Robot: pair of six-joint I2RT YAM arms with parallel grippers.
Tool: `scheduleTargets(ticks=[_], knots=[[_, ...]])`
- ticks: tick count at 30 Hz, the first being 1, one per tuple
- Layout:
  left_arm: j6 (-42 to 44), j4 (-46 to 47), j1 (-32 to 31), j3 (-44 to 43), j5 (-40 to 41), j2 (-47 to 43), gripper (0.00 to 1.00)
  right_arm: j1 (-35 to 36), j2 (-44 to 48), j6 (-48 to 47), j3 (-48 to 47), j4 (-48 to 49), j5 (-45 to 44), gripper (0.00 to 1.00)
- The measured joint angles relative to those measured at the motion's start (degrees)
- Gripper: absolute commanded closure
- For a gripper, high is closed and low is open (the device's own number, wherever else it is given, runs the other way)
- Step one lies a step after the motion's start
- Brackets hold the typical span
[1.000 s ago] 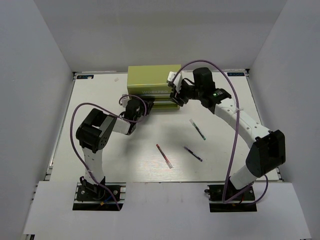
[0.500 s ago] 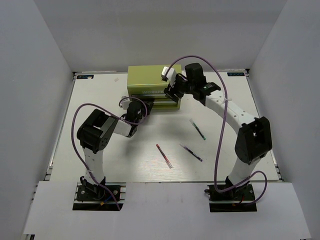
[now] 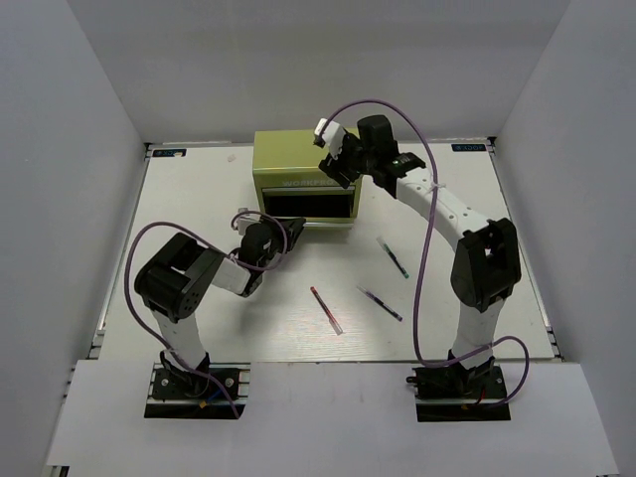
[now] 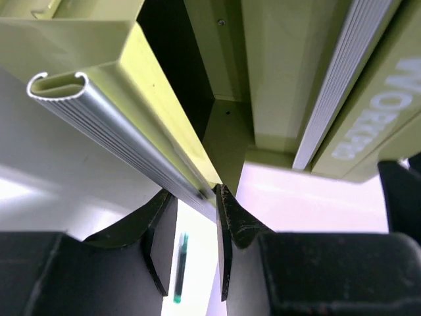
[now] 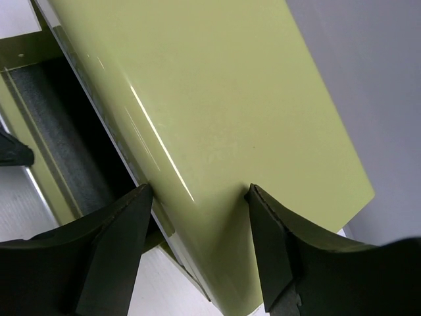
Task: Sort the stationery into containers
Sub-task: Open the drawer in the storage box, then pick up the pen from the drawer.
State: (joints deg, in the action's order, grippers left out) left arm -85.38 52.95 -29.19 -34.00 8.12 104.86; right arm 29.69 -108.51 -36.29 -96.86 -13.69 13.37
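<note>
- Stationery is not yet sorted. A red-white pen [image 3: 326,310], a dark pen [image 3: 383,304] and a dark teal-tinted pen [image 3: 394,256] lie loose on the surface [image 3: 199,219]. All three are on the arm-base side of both pincers and well apart from them.
- The yellow-green mini chest [image 3: 293,154] sits directly under the right pincer [image 5: 197,191] and just beyond the left pincer [image 4: 194,197].
- The left pincer is clenched on the ribbed aluminium drawer handle [image 4: 99,125], which runs between its fingertips. The drawer stands out from the chest, with a dark cavity behind it.
- The right pincer has its jaws spread wide astride the chest's upper front edge. I cannot tell whether they press on the metal or only straddle it.
- The step in hand looks like opening a drawer: one arm on the handle, the other likely steadying the box.
- The next move probably calls for letting go of the handle, as the drawer is already open. After that, reach for the nearest pen.
- These slim pens lie flat, so each will need a low, centred pinch.
</note>
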Motion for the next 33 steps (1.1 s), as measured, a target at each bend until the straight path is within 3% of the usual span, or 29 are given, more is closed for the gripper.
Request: scheduleTargets(ticks=[4, 7, 8, 11, 14, 20, 22, 26, 33], knots=[[1.05, -2.05, -0.24, 1.64, -0.76, -2.64, 0.93, 0.13, 0.00, 0.07, -0.02, -0.22, -0.44, 0.34], [1.90, -4.50, -0.42, 1.90, -0.85, -4.24, 0.79, 0.11, 0.04, 0.07, -0.02, -0.28, -0.13, 0.34], [2.23, -5.33, -0.44, 1.90, -0.98, -4.70, 0.65, 0.07, 0.35, 0.07, 0.24, -0.28, 0.13, 0.34], [4.02, -7.93, -0.37, 1.70, -1.01, -6.27, 0.37, -0.09, 4.15, -0.17, 5.79, 2.32, 1.27, 0.30], [6.21, -11.23, -0.11, 0.74, -0.48, -8.48, 0.27, -0.11, 12.41, -0.92, 15.26, 3.17, 2.71, 0.28], [9.46, -16.92, 0.02, -0.87, -1.40, -10.97, 0.23, -1.05, 25.27, -0.22, 25.11, 3.87, 3.63, 0.30], [10.60, -19.28, 0.07, -0.90, -2.21, -12.85, 0.23, -1.88, 28.28, 0.55, 28.55, 3.78, 3.43, 0.39], [13.68, -26.38, 0.13, -0.94, -4.20, -19.80, 0.23, -4.28, 29.49, 2.54, 34.18, 2.16, 3.02, 0.52], [18.99, -38.56, 0.13, 1.73, -6.38, -31.63, 0.24, -7.96, 27.17, 5.86, 40.65, -2.97, 1.03, 0.54]])
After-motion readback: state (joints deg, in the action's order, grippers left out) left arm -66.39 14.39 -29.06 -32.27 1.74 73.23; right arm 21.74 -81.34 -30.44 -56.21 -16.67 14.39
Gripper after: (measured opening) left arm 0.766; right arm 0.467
